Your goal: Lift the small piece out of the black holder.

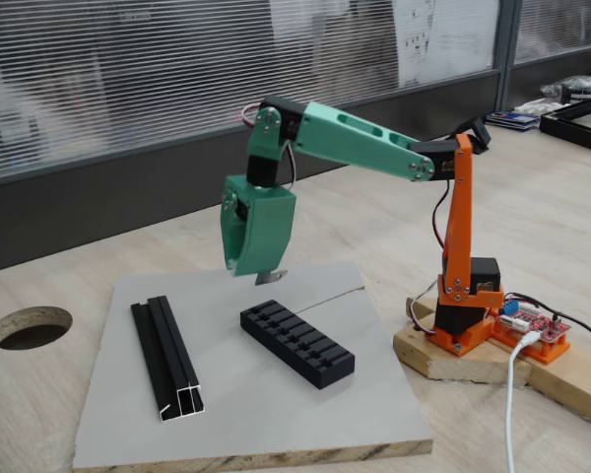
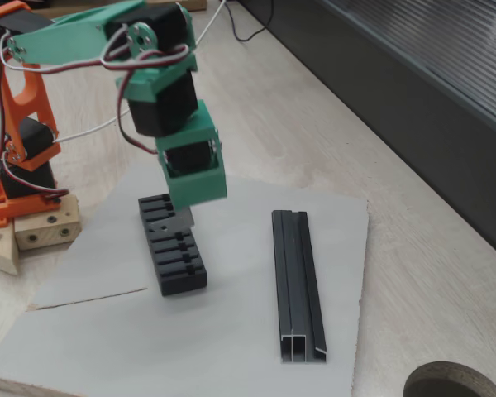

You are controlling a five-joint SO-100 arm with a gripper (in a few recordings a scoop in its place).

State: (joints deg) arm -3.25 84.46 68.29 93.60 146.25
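Observation:
The black holder (image 1: 297, 343) (image 2: 172, 248), a slotted block, lies on the grey board (image 1: 246, 414) (image 2: 231, 339). My green gripper (image 1: 259, 270) (image 2: 188, 205) hangs pointing down just above the holder's end farthest from the arm base. It is shut on the small piece (image 1: 271, 278) (image 2: 183, 217), a thin grey metal sliver that sticks out below the fingertips. In both fixed views the piece hangs clear of the holder's top, with a small gap beneath it.
A longer black grooved rail (image 1: 167, 360) (image 2: 298, 285) lies on the board beside the holder. The orange arm base (image 1: 463, 296) (image 2: 16, 157) stands on a wooden block at the board's edge. A round hole (image 1: 30, 327) (image 2: 446, 382) is cut in the tabletop.

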